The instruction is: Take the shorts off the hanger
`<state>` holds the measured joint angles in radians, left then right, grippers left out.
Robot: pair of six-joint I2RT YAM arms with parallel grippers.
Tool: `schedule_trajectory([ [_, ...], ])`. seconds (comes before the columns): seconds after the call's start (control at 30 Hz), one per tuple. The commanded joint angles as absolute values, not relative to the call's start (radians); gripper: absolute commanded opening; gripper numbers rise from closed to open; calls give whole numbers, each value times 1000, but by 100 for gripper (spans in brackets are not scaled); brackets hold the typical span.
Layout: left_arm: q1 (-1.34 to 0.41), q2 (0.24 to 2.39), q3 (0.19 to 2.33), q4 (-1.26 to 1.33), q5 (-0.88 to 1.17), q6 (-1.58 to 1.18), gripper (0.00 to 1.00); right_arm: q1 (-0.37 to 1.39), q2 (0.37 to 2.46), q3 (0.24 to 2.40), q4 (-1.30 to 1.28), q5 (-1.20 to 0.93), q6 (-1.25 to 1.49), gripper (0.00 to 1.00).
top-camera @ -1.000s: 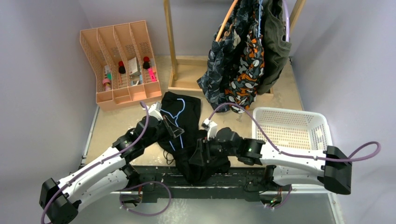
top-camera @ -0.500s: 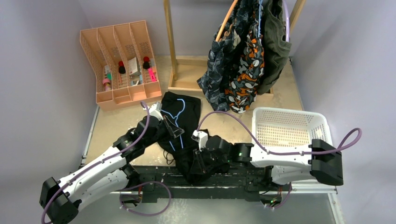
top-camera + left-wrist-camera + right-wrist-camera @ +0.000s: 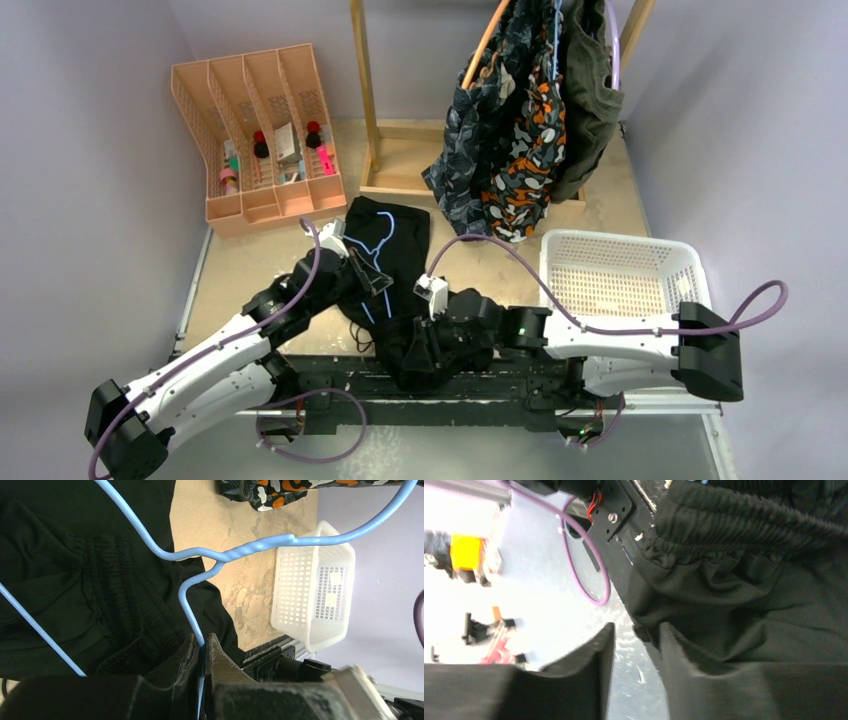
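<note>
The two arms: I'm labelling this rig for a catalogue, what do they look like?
The left arm and the right arm have white shells, black joints, and a purple cable looping along each; the left claw and right claw are black.

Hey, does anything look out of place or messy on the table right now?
Yes. The black shorts lie crumpled on the table with their blue wire hanger, and their lower part spills over the near edge onto the arms' mounting rail. The other shorts hang neatly on the rack.
</note>
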<state>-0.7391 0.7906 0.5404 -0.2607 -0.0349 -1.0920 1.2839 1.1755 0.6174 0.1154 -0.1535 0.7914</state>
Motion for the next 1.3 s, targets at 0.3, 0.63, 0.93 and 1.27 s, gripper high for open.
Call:
schedule_trajectory([
  [0.3,-734,770,542,-232,-56,-1114,0,1309,1280,587,237,-267,738,65],
  [0.63,-734,785,599,-341,-87,-1070,0,1339,1274,576,189,-196,739,25],
  [0.93,-735,805,775,-488,-207,-987,0,1339,1184,564,64,-73,760,0],
  [1.27,-734,791,984,-820,-460,-923,0,1339,1098,887,-435,539,1067,0],
])
